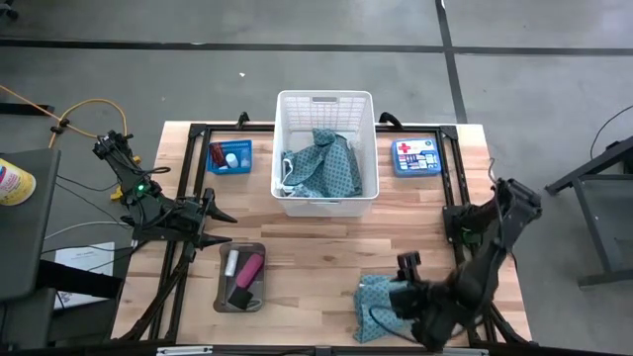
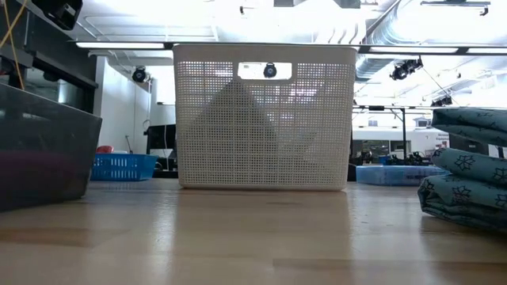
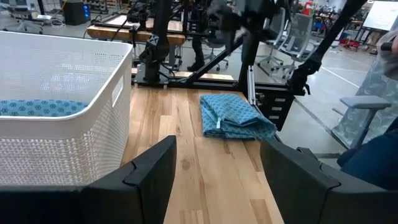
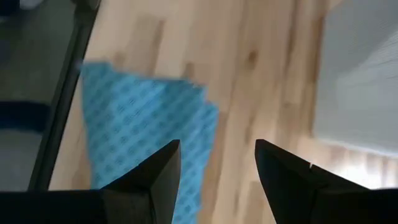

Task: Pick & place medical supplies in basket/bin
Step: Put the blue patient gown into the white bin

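Observation:
One teal dotted cloth (image 1: 321, 163) lies inside the large white slotted basket (image 1: 325, 102). The second teal cloth (image 1: 371, 305) lies folded on the table near its near-right corner, also seen as cloth (image 3: 231, 117) and cloth (image 4: 134, 124). My right gripper (image 1: 394, 295) (image 4: 217, 144) hovers open above this cloth, touching nothing. The grey tray (image 1: 224, 294) holds a pink cylinder (image 1: 249, 267), a white tube (image 1: 231, 263) and a black block (image 1: 239, 296). My left gripper (image 1: 220, 226) (image 3: 217, 143) waits open, just beyond the tray's far edge, pointing toward the table's right.
A small blue mesh basket (image 1: 229, 156) stands left of the white basket, and a flat blue box with a red cross (image 1: 416, 156) lies right of it. Bare wood stretches between the tray and the loose cloth. In the low view the white basket (image 2: 264, 119) fills the middle.

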You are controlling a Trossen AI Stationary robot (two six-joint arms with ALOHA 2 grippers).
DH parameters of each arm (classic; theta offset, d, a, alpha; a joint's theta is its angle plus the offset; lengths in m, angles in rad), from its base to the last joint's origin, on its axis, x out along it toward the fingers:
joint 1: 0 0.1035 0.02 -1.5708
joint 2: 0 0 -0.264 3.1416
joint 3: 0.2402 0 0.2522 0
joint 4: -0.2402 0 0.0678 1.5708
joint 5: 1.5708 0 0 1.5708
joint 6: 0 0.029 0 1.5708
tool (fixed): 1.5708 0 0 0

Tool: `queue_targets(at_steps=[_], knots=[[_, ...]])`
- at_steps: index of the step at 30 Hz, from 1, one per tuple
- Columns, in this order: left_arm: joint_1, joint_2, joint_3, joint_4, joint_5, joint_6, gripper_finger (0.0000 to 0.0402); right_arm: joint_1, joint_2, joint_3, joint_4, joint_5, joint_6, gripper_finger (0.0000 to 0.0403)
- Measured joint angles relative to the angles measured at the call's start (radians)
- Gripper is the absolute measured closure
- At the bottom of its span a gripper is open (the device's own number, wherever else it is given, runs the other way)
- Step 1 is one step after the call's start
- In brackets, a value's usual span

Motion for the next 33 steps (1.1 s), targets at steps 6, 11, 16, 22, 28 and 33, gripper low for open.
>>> queue_targets(at_steps=[6,11,16,22,28,33], knots=[[0.000,0.000,0.000,0.000,0.000,0.000,0.0178,0.086,0.069,-0.093,0.035,-0.054,0.161,0.0208],[0.000,0.000,0.000,0.000,-0.001,0.000,0.0178,0.155,0.104,-0.170,0.128,-0.065,0.247,0.0208],[0.000,0.000,0.000,0.000,-0.001,0.000,0.0178,0.199,0.137,-0.238,0.230,-0.092,0.311,0.0208],[0.000,0.000,0.000,0.000,-0.003,0.000,0.0178,0.214,0.178,-0.260,0.278,-0.090,0.315,0.0208],[0.000,0.000,0.000,0.000,-0.003,0.000,0.0178,0.212,0.224,-0.260,0.310,-0.093,0.286,0.0208],[0.000,0.000,0.000,0.000,-0.003,0.000,0.0178,0.209,0.265,-0.260,0.328,-0.098,0.260,0.0208]])
